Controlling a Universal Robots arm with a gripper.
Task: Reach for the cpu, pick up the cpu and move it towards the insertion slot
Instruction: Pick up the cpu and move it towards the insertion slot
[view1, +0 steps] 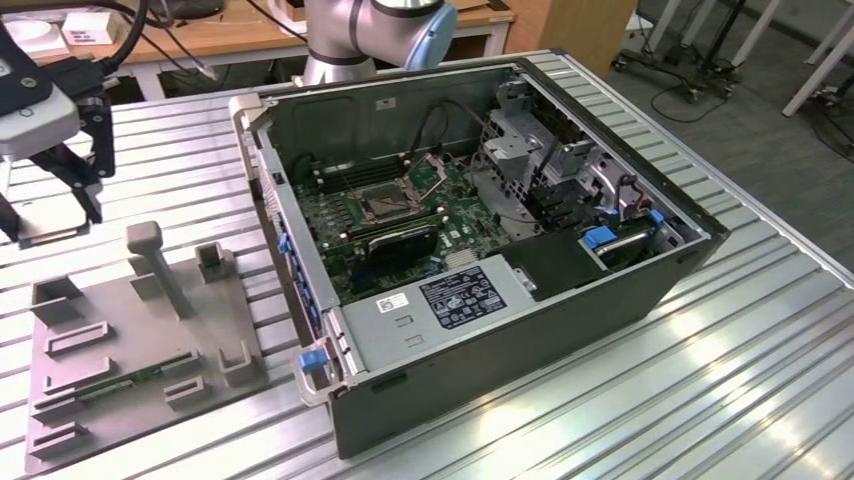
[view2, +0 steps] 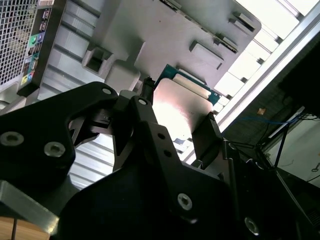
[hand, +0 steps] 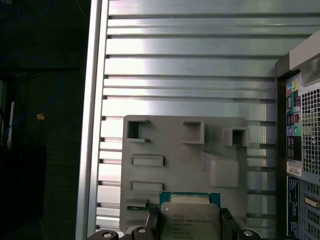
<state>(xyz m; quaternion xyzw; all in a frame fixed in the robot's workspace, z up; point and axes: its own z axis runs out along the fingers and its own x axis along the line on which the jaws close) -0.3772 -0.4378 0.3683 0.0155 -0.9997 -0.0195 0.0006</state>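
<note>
You get bright overhead light: glare streaks the worktop (view1: 747, 340), the cpu (view2: 177, 107) washes out in the second wrist view, the computer case (view1: 627, 290) is shadowed inside.

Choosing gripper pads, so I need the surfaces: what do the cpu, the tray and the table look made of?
cpu: silvery metal lid with a satin sheen, on a green board whose edge shows along one side.
tray: matt grey, probably moulded plastic, judging by its soft-edged recesses and lack of glare.
table: ribbed slats, likely brushed aluminium, with streaky bright reflections.
</note>
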